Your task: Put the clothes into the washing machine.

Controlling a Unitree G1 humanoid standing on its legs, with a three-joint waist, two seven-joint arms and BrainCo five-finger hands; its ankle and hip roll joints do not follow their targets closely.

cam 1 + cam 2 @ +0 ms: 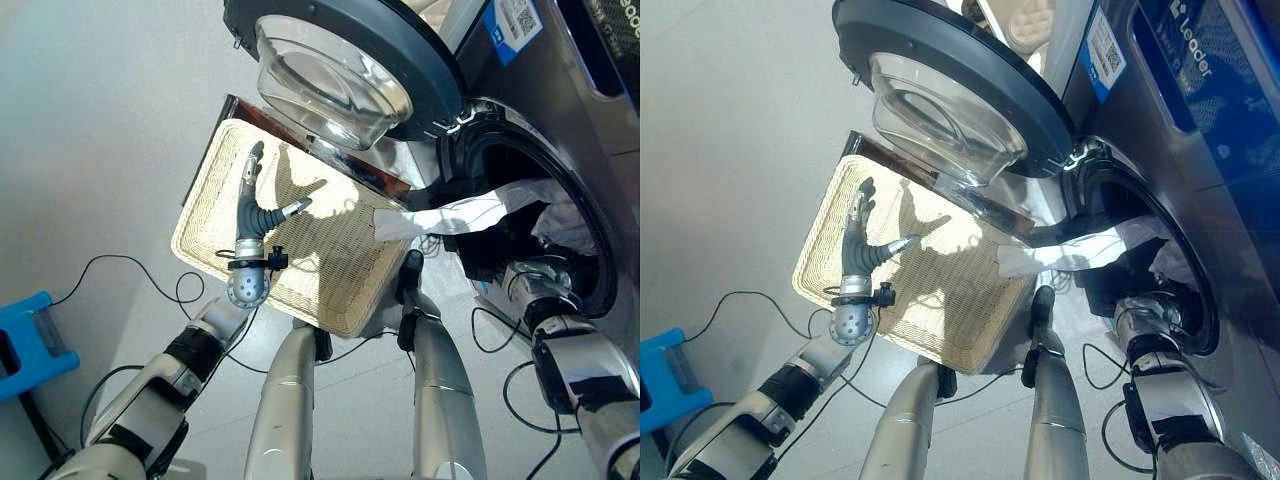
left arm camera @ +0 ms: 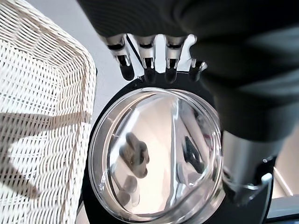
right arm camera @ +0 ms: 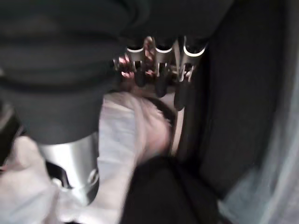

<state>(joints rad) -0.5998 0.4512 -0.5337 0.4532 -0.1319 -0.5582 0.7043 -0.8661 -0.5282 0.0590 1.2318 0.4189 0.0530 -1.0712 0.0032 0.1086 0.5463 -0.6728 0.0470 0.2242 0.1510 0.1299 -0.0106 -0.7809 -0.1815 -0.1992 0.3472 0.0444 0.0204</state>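
While the right hand (image 1: 535,280) reaches into the grey front-loading washing machine (image 1: 560,120), its fingers spread, the white cloth (image 1: 450,215) trails lengthwise out of the drum mouth. The left hand (image 1: 255,215) hovers farther off, fingers spread, over the empty cream wicker basket (image 1: 340,290).

Your way into the drum opening (image 1: 560,215) is crowded: white cloth (image 1: 455,215) drapes out over its rim, dark clothes (image 1: 490,250) bunch at the mouth. The open door (image 1: 345,60) overhangs the wicker basket (image 1: 300,240), whose bed lies bare.
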